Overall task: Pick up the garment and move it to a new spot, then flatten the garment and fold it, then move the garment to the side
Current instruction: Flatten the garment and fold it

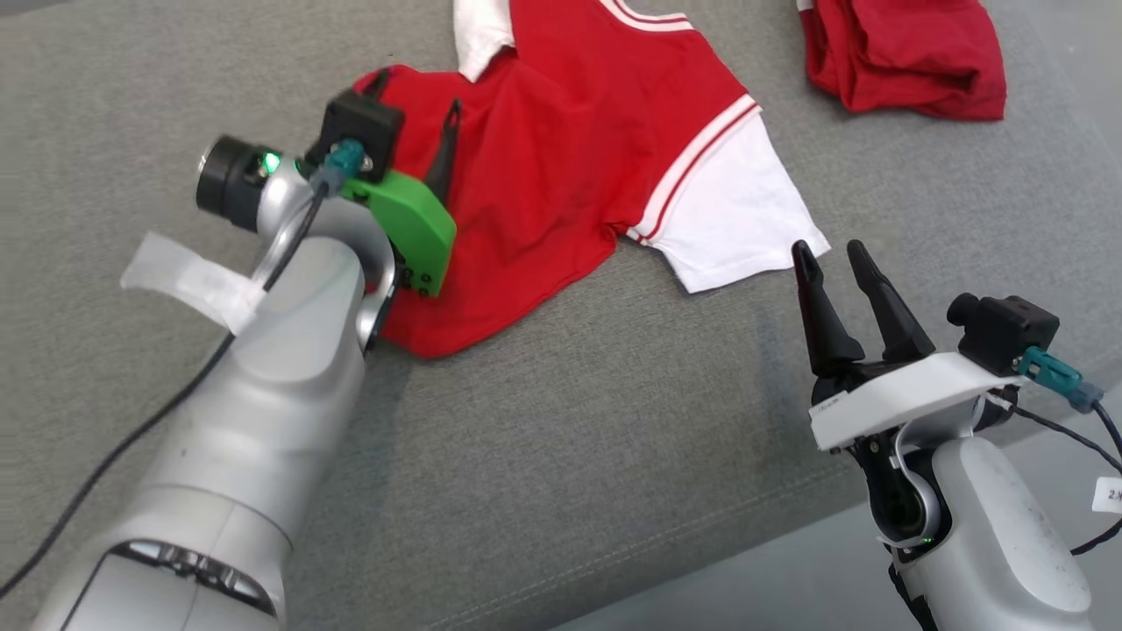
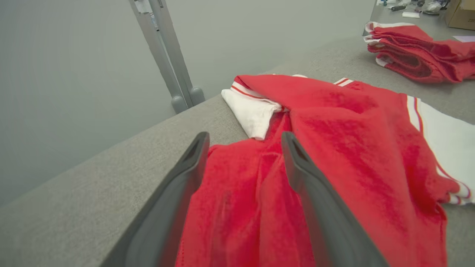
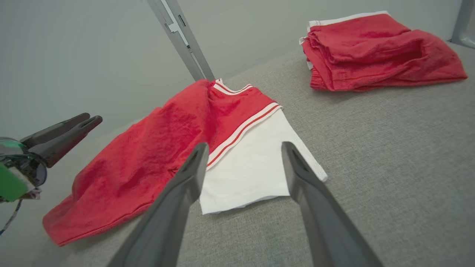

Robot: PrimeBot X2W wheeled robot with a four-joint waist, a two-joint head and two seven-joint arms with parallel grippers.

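red T-shirt lies rumpled on the grey desk, partly folded over itself, one white sleeve spread flat. left tool sits over the shirt's lower corner, fingers wide, red fabric under them, not clamped. right tool is wide too, holding nothing, just beside the white sleeve. stack of red garments far right, well apart.
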